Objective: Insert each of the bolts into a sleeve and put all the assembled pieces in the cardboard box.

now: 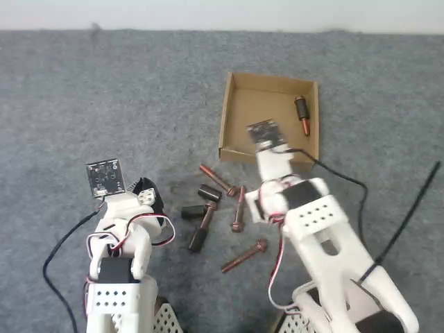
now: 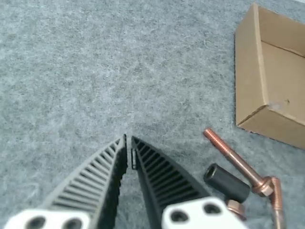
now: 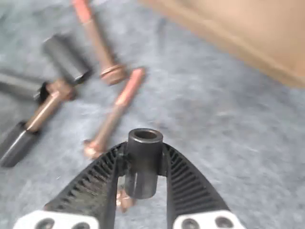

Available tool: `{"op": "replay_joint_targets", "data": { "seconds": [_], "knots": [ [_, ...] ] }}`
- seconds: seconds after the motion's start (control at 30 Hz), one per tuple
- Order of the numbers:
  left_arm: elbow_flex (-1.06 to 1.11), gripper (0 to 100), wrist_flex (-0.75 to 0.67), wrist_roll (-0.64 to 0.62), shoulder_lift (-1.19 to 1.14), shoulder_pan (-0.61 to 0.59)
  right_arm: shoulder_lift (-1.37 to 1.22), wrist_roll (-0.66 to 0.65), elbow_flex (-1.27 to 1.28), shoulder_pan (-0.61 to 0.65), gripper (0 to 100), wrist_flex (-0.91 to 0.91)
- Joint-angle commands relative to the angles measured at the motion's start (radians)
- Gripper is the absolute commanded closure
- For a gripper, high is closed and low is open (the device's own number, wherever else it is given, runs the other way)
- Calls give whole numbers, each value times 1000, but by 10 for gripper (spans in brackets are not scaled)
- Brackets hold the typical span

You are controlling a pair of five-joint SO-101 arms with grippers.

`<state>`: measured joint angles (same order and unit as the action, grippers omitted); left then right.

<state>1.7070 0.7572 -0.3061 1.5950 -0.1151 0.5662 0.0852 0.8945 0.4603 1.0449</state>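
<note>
standing between right fingers (image 3: 188, 183), sleeve (image 3: 143, 164)

No text, number or sign could be read. At 8 o'clock, the small square dark circuit board (image 1: 105, 177) bore pale specks too small to read. At 1 o'clock, the open brown cardboard box (image 1: 267, 104) showed a faint, illegible outer-wall mark.

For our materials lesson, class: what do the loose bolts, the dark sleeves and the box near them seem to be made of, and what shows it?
The bolts look like metal with a coppery finish: reddish sheen, threaded tips. The sleeves are dull black tubes, perhaps blackened metal or plastic; the look leaves it open. The box is matt brown cardboard with thin folded walls.
</note>
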Motion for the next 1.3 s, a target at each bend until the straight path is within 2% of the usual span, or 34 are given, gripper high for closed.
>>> {"op": "replay_joint_targets", "data": {
  "seconds": [0.0, 0.27, 0.47, 0.6, 0.87, 1.27],
  "knots": [
    [-15, 988, -17, 46, 20, -2, 51, -15, -3, -96, 993, -1],
    [-15, 988, -5, 46, 23, 2, 51, -54, 83, -282, 993, -96],
    [-25, 988, -3, 66, 20, 14, 51, -80, 138, -348, 993, -128],
    [-111, 988, 91, 100, 18, 21, 51, -117, 144, -387, 993, -130],
    [-248, 988, 267, 98, 18, 161, 51, -121, 169, -394, 993, -194],
    [-318, 988, 391, 101, 9, 322, 51, -121, 169, -390, 993, -194]
  ]
}}
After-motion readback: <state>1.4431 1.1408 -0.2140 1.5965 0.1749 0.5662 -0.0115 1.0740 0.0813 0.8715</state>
